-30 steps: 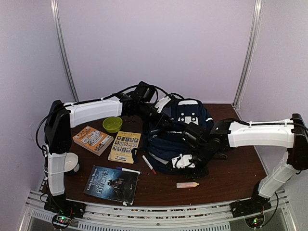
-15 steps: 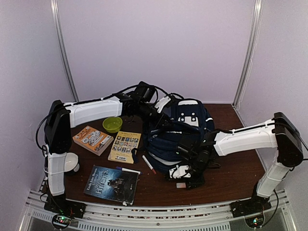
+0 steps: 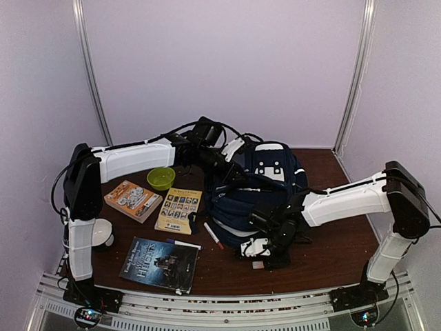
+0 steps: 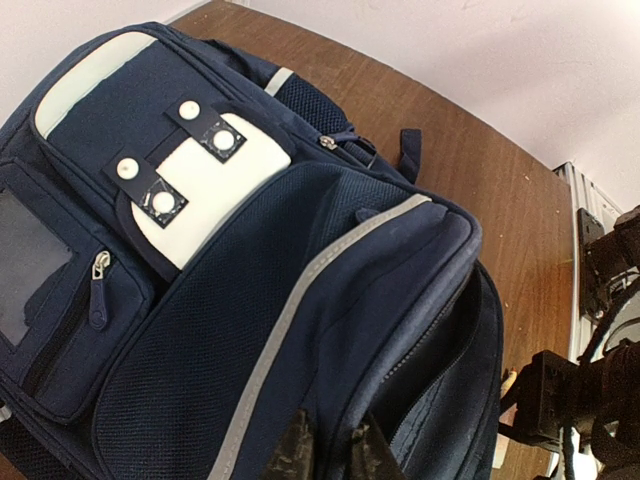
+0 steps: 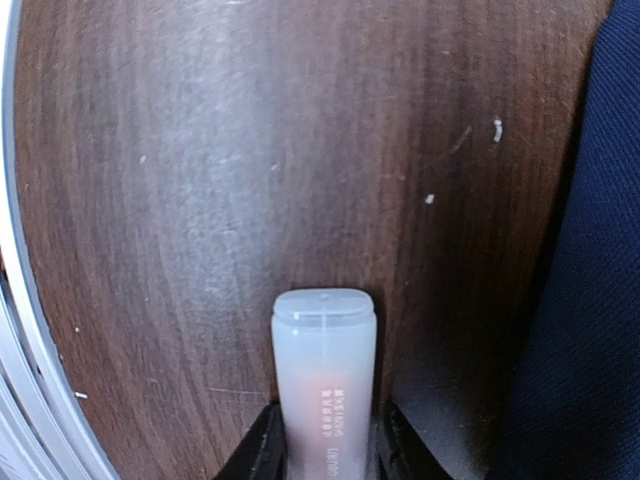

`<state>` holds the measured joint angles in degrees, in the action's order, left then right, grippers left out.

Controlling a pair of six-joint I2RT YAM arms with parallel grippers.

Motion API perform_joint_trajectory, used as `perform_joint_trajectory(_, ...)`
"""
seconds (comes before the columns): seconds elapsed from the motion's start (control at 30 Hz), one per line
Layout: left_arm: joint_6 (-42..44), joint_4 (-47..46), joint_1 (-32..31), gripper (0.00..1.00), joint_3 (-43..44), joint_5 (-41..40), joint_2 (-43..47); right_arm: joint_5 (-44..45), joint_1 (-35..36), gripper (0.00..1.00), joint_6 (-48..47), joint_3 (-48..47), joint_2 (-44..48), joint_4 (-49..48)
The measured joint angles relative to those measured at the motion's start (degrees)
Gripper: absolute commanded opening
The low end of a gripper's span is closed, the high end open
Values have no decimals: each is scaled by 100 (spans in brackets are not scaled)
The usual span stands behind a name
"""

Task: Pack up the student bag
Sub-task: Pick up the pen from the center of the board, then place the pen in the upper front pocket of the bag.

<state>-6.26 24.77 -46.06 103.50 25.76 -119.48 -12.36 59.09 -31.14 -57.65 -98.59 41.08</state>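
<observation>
Your left arm (image 3: 131, 158) reaches from the left edge over to mid-frame in the top view, with the left gripper (image 4: 330, 455) pinched narrow on the student bag (image 4: 250, 300). Your right arm (image 3: 344, 200) folds in from the right, wrist tipped down. The right gripper (image 5: 325, 450) sits low on the table (image 5: 200, 150), fingers (image 5: 262, 448) snug either side of a tube (image 5: 324, 370). Can't tell if it's actually gripping.

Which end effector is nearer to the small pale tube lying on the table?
Right. The right end effector straddles the pale tube, one finger on each side; the left end effector is far off, gripping the fabric of the student bag.
</observation>
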Motion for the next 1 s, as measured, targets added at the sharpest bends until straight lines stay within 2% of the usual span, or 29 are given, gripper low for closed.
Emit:
perform_joint_trajectory(0.3,0,0,0,13,0,0,0,57,4,20,24,-63,33,138)
perform_joint_trajectory(0.57,0,0,0,13,0,4,2,216,-61,19,-162,-474,813,636)
perform_joint_trajectory(0.83,-4,0,0,13,0,26,0,638,-684,19,-575,-1423,977,710)
perform_joint_trajectory(1.0,-7,0,0,13,0,55,0,1040,-1054,19,-817,-1899,887,433)
